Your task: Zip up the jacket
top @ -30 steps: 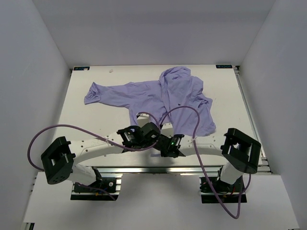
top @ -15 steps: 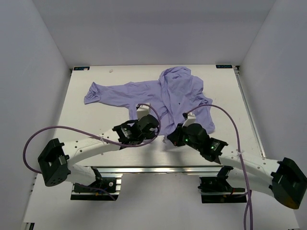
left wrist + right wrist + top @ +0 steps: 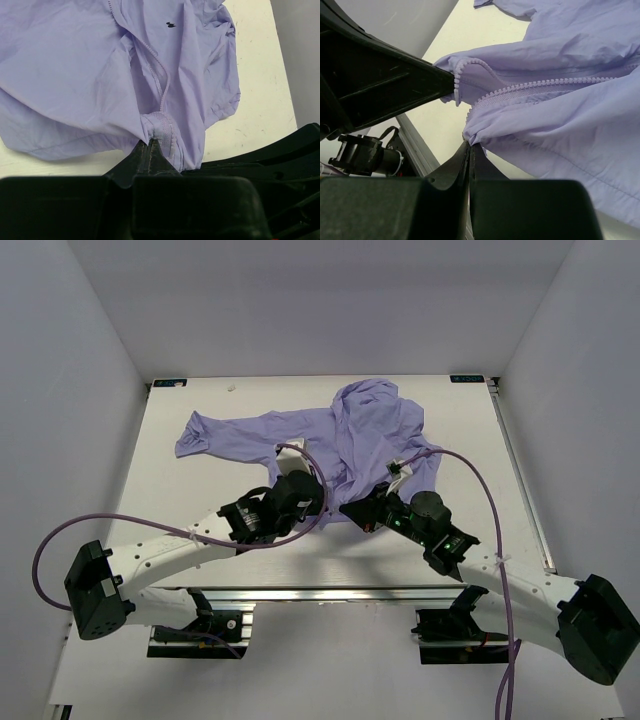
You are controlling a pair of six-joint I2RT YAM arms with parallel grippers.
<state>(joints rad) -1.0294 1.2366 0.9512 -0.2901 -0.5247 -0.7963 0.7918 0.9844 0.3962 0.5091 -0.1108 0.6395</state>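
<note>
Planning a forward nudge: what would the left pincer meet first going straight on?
The thin, wrinkled lavender fabric jacket: the left pincer is shut on its bunched hem, so it would likely just push further into that cloth.

A white worktop (image 3: 190,495) fills the floor of a plain white booth. A blank back wall (image 3: 320,310) rises from its far edge, and side walls on the left (image 3: 60,440) and right (image 3: 590,420) slope in. Small dark tags mark the far-left (image 3: 170,382) and far-right (image 3: 465,377) corners. An aluminium rail (image 3: 330,595) runs along the near edge. The light is even and the shadows are soft.
</note>
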